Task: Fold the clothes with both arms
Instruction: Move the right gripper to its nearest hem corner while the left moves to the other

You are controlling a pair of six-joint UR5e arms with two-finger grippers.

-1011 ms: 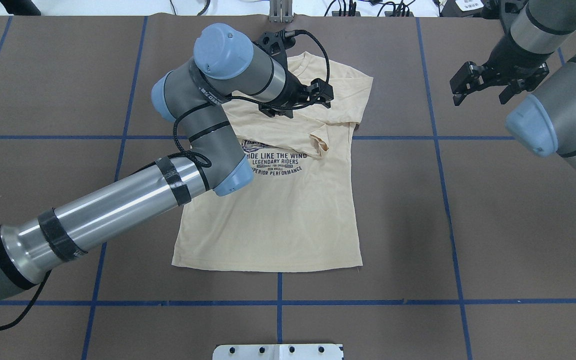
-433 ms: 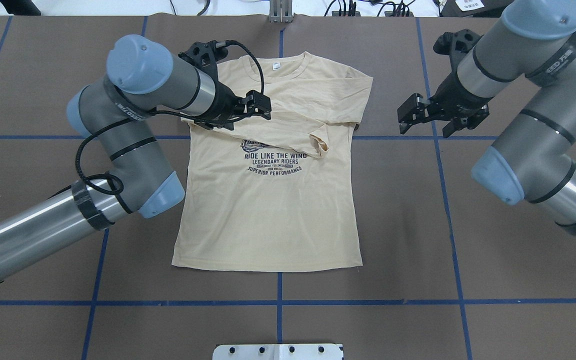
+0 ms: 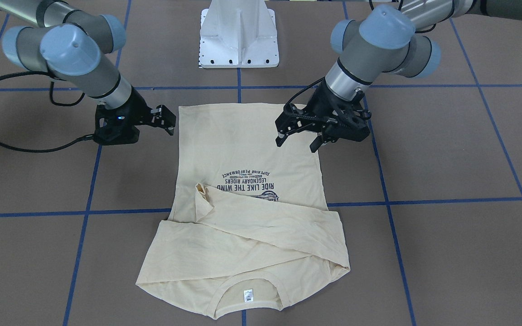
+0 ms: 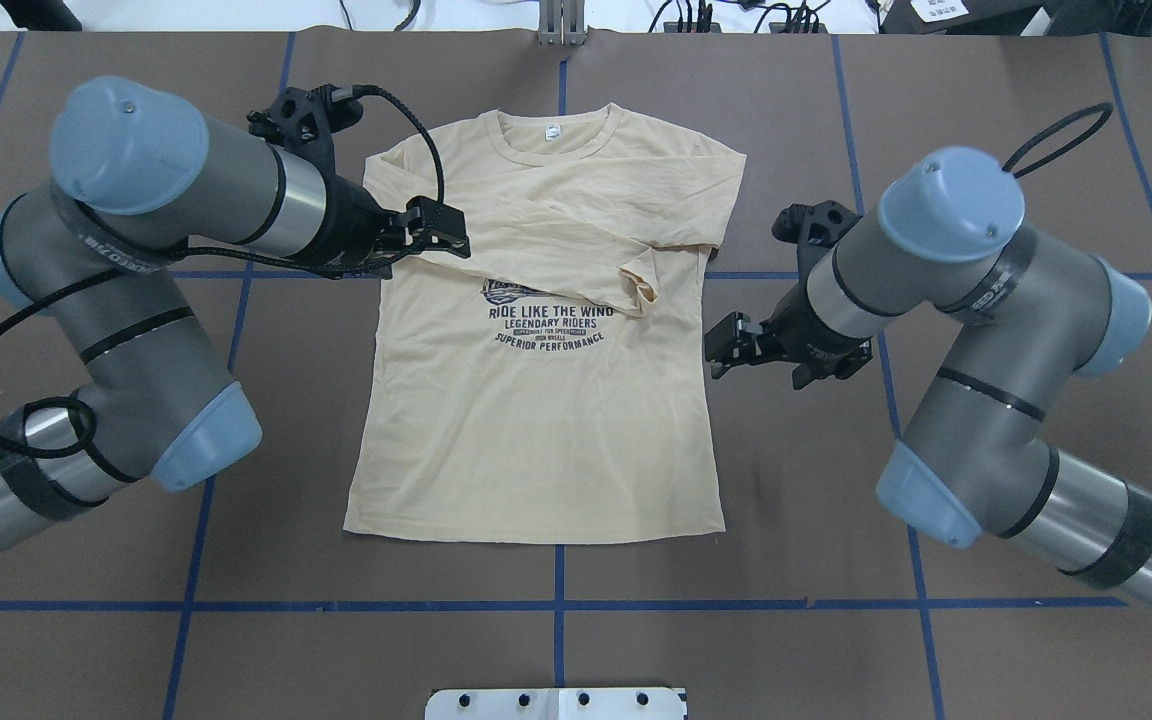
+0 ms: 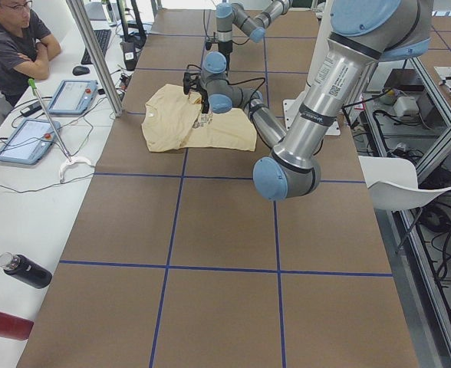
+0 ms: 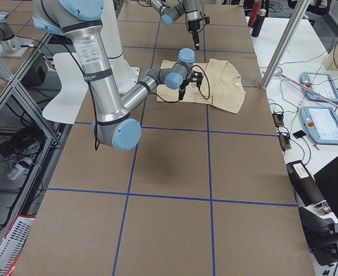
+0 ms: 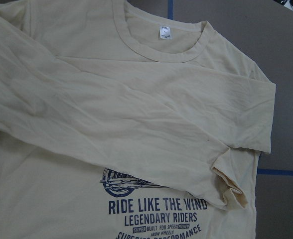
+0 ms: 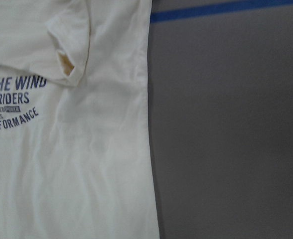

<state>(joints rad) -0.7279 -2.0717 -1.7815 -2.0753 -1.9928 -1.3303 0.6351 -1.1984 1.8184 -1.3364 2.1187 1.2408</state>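
Note:
The clothes are one cream-yellow long-sleeved T-shirt (image 4: pixel 536 440) lying flat, collar away from the robot, both sleeves folded across the chest above the navy print. It also fills the left wrist view (image 7: pixel 136 114) and half the right wrist view (image 8: pixel 62 174). My left gripper (image 4: pixel 441 228) hangs open and empty above the shirt's left edge (image 3: pixel 297 140). Just off the shirt's right edge hovers my right gripper (image 4: pixel 758 368), open and empty too (image 3: pixel 166 120). Neither touches the cloth.
The brown table (image 4: pixel 986 620) carries a blue tape grid. The white pedestal base (image 3: pixel 239 36) stands at the robot's side. Off the far edge, a person (image 5: pixel 14 46) sits at a white bench with tablets (image 5: pixel 72 96) and bottles (image 5: pixel 22 270).
My left arm drew back from over the chest to the shirt's left edge. The right arm swung in from the far right to the shirt's right edge. The shirt has not moved.

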